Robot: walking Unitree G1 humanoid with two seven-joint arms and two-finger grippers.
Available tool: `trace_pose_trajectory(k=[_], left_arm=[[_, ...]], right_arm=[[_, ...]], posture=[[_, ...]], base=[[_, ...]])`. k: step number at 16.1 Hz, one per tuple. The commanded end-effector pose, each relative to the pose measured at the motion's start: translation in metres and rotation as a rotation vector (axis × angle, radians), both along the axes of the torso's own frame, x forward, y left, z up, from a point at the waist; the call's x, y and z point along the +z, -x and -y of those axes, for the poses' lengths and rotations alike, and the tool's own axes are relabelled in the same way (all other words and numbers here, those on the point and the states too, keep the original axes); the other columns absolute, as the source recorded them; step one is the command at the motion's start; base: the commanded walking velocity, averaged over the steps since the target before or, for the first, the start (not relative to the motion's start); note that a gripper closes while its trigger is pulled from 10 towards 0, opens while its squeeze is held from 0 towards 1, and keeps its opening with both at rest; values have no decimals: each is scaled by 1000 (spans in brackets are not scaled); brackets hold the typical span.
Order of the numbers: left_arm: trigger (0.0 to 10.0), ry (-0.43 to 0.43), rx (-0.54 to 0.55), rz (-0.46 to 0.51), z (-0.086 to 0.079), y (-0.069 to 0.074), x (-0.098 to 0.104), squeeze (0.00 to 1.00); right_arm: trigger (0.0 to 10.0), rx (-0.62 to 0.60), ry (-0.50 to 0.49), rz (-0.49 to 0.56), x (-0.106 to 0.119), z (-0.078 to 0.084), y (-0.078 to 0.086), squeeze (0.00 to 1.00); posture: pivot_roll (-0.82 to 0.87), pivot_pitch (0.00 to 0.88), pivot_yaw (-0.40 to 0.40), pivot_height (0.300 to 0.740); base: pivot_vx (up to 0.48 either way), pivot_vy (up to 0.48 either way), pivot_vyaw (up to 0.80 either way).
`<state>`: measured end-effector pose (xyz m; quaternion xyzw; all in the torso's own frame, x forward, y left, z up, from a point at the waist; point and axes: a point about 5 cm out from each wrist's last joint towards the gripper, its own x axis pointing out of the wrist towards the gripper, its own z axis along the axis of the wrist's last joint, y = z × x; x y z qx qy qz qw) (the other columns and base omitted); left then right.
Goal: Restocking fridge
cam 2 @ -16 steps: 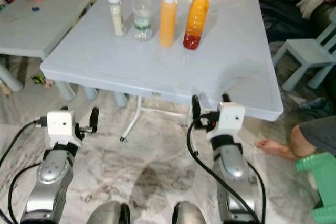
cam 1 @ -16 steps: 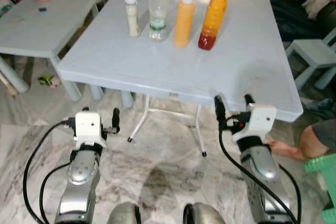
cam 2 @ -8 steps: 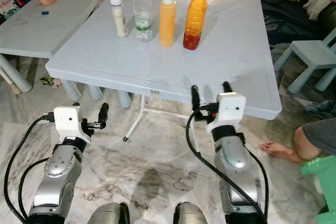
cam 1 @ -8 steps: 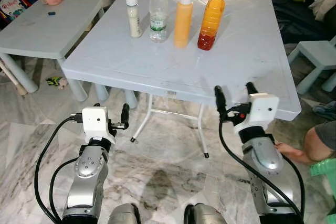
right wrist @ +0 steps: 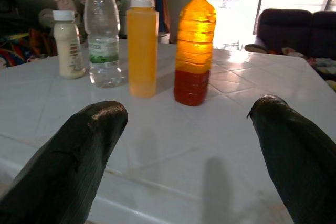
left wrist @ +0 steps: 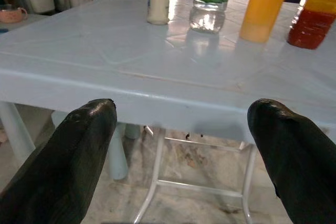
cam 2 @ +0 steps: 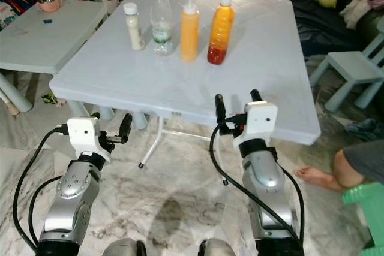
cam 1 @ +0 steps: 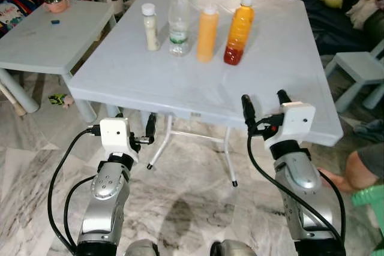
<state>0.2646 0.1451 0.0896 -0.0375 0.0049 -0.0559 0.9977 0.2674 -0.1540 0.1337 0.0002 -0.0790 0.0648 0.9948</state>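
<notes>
Four bottles are standing in a row at the far part of the white desk (cam 1: pixel 198 82): a small bottle (cam 1: pixel 150 27) holding a cream-coloured liquid, a clear water bottle (cam 1: pixel 179 11) with a teal cap, an orange squeeze bottle (cam 1: pixel 207 33), and a juice bottle (cam 1: pixel 237 30) — orange above, dark red at the bottom. All are sitting upright, close beside one another, well back from the desk's near edge. The right gripper (cam 1: pixel 262 101) is hovering at that near edge, fingers spread wide, holding nothing. The left gripper (cam 1: pixel 133 125) is hanging just short of the near edge, wide too and empty. Between the near edge and the bottles the desk surface is lying bare. A low side table (cam 1: pixel 42 34) is standing beside the desk, and a person's foot (cam 2: pixel 312 175) is resting on the marble floor (cam 1: pixel 192 190).
</notes>
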Motion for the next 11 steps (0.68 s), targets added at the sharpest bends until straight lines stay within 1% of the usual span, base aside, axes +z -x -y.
trace_pose_trajectory(k=[1,4,7,8,9,11], left_arm=[[10000,-2,-8,14,1,-2,4,0],[10000,0,-27,11,4,0,3,0],[10000,-2,-27,-8,3,4,-1,0],[10000,-5,-32,-5,5,2,-1,0],[10000,-6,-33,2,6,-2,0,0],[10000,7,-49,39,10,-11,14,0]], right_arm=[[10000,-5,10,3,1,0,0,0],[10000,-19,36,1,0,4,-3,0],[10000,-16,50,-3,-3,-1,-2,0],[10000,-13,50,-8,-4,-3,-4,0],[10000,-13,50,-10,-4,-4,-6,0],[10000,-17,19,-1,3,-6,-11,0]], posture=[[-22,31,-3,740],[-15,31,4,740],[-17,26,11,740],[-12,27,-6,740],[-9,58,-24,740],[-8,63,-26,740]], base=[[480,0,0],[480,0,0],[480,0,0],[480,0,0],[480,0,0],[480,0,0]])
